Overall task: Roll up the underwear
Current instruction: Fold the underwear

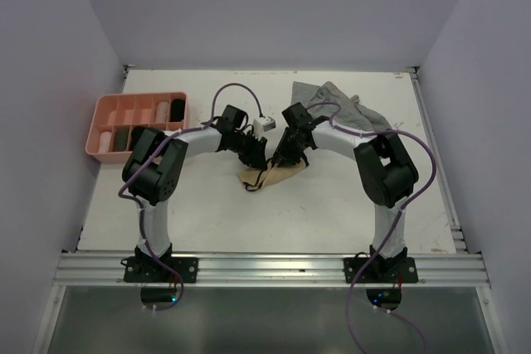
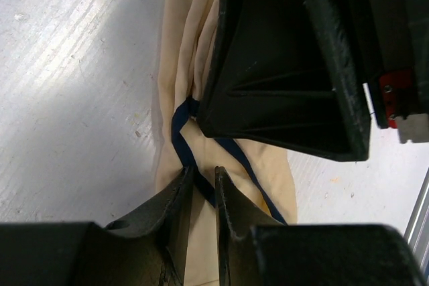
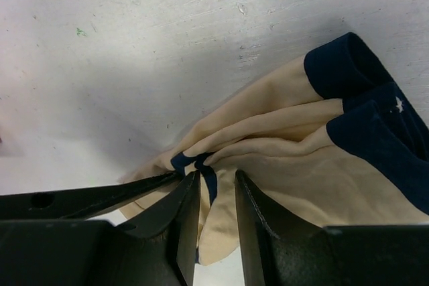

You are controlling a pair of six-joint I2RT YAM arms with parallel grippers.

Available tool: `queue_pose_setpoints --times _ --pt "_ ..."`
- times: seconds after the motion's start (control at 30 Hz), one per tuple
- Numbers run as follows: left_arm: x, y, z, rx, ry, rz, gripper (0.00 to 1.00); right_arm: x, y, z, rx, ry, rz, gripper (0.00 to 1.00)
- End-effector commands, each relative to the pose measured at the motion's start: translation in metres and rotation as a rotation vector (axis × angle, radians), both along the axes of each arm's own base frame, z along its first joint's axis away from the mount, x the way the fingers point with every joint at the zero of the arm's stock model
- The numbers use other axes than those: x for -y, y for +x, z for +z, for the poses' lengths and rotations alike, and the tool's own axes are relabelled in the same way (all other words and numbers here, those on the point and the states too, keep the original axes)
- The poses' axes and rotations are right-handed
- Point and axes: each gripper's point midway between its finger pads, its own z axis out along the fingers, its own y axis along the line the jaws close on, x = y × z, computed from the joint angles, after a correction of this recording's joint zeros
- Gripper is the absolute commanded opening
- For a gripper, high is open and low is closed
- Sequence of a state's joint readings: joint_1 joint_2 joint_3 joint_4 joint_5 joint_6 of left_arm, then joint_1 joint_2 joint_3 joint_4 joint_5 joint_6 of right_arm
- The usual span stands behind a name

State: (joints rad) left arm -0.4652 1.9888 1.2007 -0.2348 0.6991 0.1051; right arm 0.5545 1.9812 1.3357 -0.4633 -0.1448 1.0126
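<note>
A beige underwear [image 1: 264,177] with dark blue trim lies bunched on the white table between my two arms. My left gripper [image 1: 255,155] is at its left end. In the left wrist view its jaws [image 2: 204,175] stand close together, slightly open over the beige fabric [image 2: 181,58] and its blue trim. My right gripper [image 1: 282,157] is at the garment's upper right. In the right wrist view its jaws [image 3: 218,182] stand apart, and a loose flap of the fabric [image 3: 288,138] lies between them. The pleats gather beside the left fingertip [image 3: 191,189].
Several grey garments [image 1: 336,101] lie heaped at the back right. A pink tray [image 1: 108,118] with compartments, some holding rolls, stands at the left. A small white object [image 1: 264,123] sits behind the grippers. The two gripper heads nearly touch.
</note>
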Motion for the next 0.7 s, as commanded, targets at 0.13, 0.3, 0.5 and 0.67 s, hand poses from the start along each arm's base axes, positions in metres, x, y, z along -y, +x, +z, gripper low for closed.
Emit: queue_pose_setpoints --times 0.13,0.3,0.5,0.67 --pt "-0.011 -0.021 -0.024 -0.071 0.087 0.004 0.24 0.0 0.01 -0.009 0.023 -0.037 -0.015 0.32" --pt "-0.012 -0.022 -0.025 -0.072 0.092 0.004 0.24 0.004 0.008 -0.019 0.009 -0.064 -0.006 0.18" --pt "-0.012 -0.022 -0.026 -0.077 0.096 0.0 0.24 0.0 0.009 -0.009 0.018 -0.04 0.007 0.0" --pt "-0.013 -0.023 -0.026 -0.07 0.1 -0.003 0.24 -0.008 0.015 0.02 0.074 0.024 0.0 0.0"
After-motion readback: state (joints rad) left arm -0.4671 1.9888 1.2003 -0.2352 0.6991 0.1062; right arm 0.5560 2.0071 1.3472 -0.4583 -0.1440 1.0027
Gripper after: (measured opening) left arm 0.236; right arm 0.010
